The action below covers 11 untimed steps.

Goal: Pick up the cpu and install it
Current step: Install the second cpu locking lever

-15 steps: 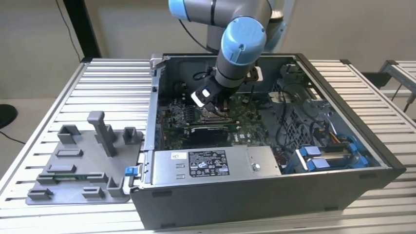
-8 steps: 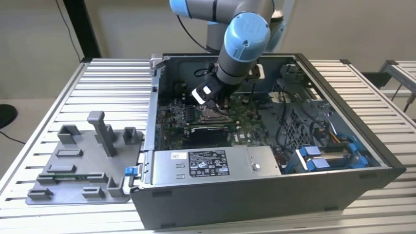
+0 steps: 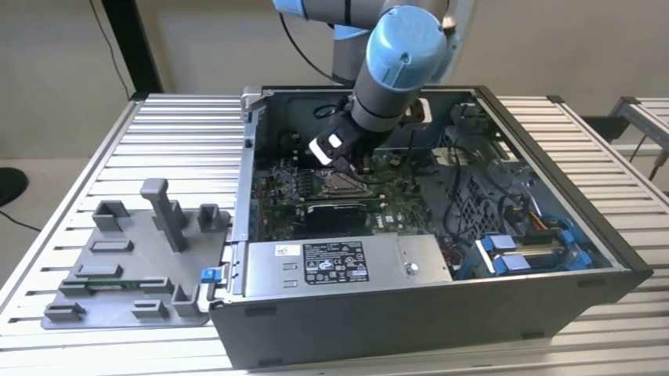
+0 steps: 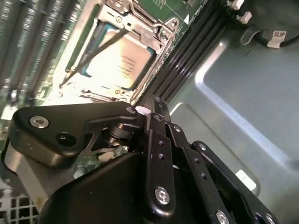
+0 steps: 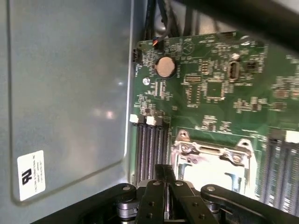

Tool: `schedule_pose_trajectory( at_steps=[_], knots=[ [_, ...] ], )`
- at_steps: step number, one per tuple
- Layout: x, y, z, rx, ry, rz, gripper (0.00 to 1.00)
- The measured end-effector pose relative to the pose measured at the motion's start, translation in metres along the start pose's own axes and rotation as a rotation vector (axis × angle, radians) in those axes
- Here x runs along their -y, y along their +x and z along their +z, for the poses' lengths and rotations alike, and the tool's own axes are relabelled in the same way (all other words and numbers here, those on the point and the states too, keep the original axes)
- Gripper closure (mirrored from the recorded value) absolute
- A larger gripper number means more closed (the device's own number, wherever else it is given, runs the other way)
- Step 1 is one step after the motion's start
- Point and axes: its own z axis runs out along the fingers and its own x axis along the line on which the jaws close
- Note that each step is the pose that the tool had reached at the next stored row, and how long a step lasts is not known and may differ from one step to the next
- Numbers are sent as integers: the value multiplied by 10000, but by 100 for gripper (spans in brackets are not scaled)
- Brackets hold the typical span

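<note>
Second wrist view: cpu point(image 4: 119, 63) apparently socketed, hand point(image 4: 156, 109) linkage partly in front.

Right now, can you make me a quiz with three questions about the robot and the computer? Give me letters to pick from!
1. Where is the cpu?
A. On the grey tray
B. In the socket on the green board
C. On top of the silver box

2. What colour is the arm's round joint?
A. Blue
B. Red
C. Yellow

3. How is the computer case?
A. Shut tight with its cover on
B. Standing upright
C. Lying down with its side open

Answers:
1 B: in the second wrist view the silvery chip lies inside the metal socket frame on the board.
2 A: the exterior view shows a light blue cap on the joint.
3 C: the exterior view looks down at a slant onto the board and cables inside.
</note>
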Motion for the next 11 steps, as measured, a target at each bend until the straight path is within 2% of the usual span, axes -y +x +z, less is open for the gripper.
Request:
schedule_pose_trajectory(
  at_steps=[4, 9, 11],
  knots=[
    [-15, -28, -113, 98, 41, 24, 100],
    [-41, -53, -240, 278, 64, 39, 100],
    [-48, -70, -286, 375, 74, 45, 100]
  ],
)
